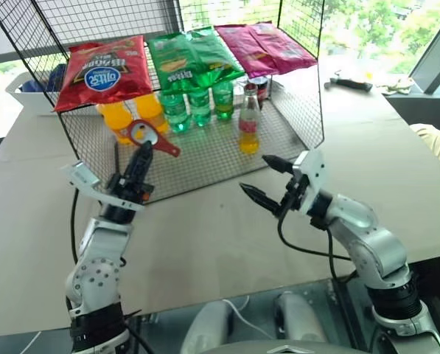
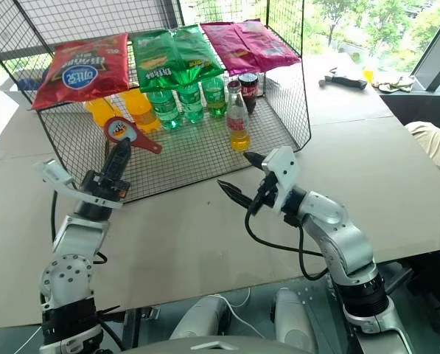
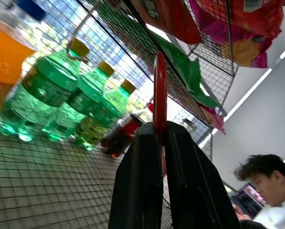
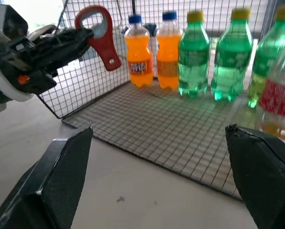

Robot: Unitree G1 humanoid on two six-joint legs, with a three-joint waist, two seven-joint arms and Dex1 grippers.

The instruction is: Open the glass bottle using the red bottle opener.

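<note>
Left pincer [image 1: 140,158] pinching red bottle opener [image 1: 150,137]; right pincer [image 1: 266,181] spread, short of glass bottle [image 1: 249,120]. Next: hand opener to right pincer.

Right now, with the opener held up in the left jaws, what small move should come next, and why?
Probably bring the right gripper over to close on the red bottle opener. Its jaws stand wide open and empty in front of the wire rack, short of the bottle, which stands free and upright on the rack floor. The left gripper already pinches the red bottle opener, so the opener likely needs handing over first.
</note>
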